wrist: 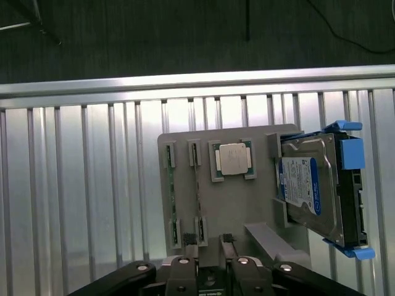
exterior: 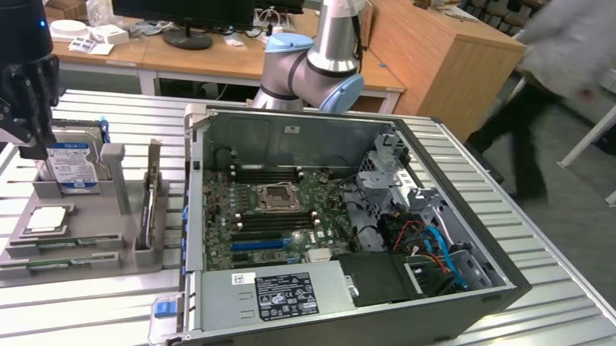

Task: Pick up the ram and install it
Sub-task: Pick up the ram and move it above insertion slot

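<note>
Exterior view is showing the gripper [exterior: 30, 138] hanging to one side of the hard drive [exterior: 71, 167], which is standing in the grey tray [exterior: 91, 251] on the slatted tabletop [exterior: 115, 115], at the exterior view's left. The jaws are standing apart and gripping nothing. The ram [wrist: 197, 185] is lying in its tray slot just beside the CPU chip [wrist: 232, 159], with a second stick [wrist: 171, 191] lying parallel on its other side. The open computer case [exterior: 481, 285] is sitting beside the tray, its motherboard [exterior: 279, 216] facing up.
</note>
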You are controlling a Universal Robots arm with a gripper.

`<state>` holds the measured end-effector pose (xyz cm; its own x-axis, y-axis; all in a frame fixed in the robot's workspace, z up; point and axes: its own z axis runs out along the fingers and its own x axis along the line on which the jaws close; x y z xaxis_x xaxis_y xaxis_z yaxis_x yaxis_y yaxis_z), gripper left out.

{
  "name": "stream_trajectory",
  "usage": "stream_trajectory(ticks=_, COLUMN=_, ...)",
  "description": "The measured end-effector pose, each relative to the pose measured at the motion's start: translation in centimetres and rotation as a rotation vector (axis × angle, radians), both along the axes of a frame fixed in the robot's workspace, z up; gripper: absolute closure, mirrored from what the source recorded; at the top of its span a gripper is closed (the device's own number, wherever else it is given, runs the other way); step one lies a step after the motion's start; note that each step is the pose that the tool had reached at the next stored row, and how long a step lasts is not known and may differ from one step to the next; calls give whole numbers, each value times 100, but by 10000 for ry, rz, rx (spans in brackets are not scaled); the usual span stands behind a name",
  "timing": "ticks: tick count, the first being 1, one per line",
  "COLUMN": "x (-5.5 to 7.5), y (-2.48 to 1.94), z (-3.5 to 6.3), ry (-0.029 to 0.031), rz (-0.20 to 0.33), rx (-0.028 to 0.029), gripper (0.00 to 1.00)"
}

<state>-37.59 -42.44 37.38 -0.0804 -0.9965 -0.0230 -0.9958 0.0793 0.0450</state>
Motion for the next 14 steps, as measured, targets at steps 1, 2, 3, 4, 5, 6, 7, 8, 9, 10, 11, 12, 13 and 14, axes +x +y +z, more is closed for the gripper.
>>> stream_trajectory(ticks=1, x=0, y=0, z=0, ry=0, rz=-1, rx=0, gripper=71)
stream_trajectory(ticks=2, x=0, y=0, z=0, ry=0, rz=-1, rx=0, gripper=65)
stream_trajectory(ticks=3, x=0, y=0, z=0, ry=0, rz=0, rx=0, gripper=65)
stream_trajectory(ticks=4, x=0, y=0, z=0, ry=0, rz=0, rx=0, gripper=58)
stream_trajectory(ticks=5, x=0, y=0, z=0, ry=0, rz=-1, rx=0, gripper=58)
stream_trajectory(ticks=6, x=0, y=0, z=0, ry=0, rz=0, rx=0, gripper=58)
stream_trajectory(ticks=7, x=0, y=0, z=0, ry=0, rz=-1, rx=0, gripper=58)
stream_trajectory(ticks=8, x=0, y=0, z=0, ry=0, rz=-1, rx=0, gripper=58)
stream_trajectory(ticks=9, x=0, y=0, z=0, ry=1, rz=0, rx=-1, gripper=58)
stream_trajectory(ticks=10, x=0, y=0, z=-2, ry=1, rz=3, rx=0, gripper=58)
stream_trajectory(ticks=11, x=0, y=0, z=-7, ry=-3, rz=14, rx=1, gripper=58)
stream_trajectory(ticks=12, x=0, y=0, z=-17, ry=-8, rz=31, rx=1, gripper=58)
stream_trajectory(ticks=13, x=0, y=0, z=-30, ry=-13, rz=48, rx=1, gripper=58)
stream_trajectory(ticks=14, x=0, y=0, z=-44, ry=-15, rz=64, rx=1, gripper=58)
